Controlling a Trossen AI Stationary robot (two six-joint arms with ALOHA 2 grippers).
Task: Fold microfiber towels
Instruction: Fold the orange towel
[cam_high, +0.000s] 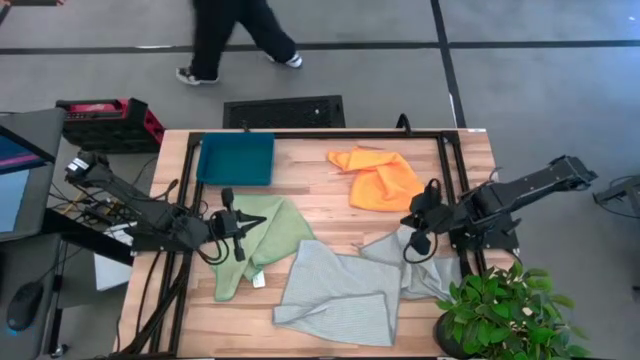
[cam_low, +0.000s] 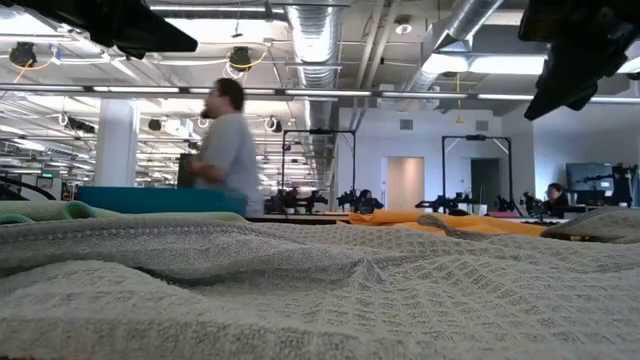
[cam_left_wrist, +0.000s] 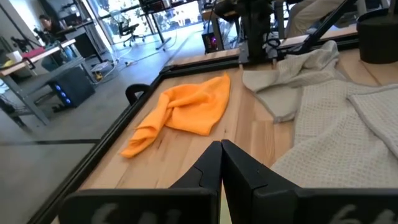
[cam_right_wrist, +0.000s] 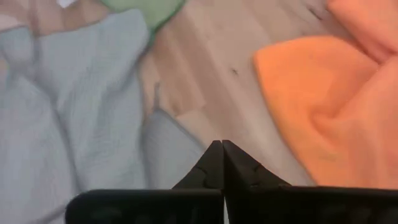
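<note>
On my table lie four towels: one orange towel, one green towel, two grey towels. My left hand and right hand are both pressed together, empty. Bare wood lies between the orange and green cloths.

Unclear from my station:
- person, high view: cut off above the legs by the picture's edge.
- grey towel: one corner hidden under plant.
- green towel, right wrist view: cropped, blurred.
- tag: too small for me to read.
</note>
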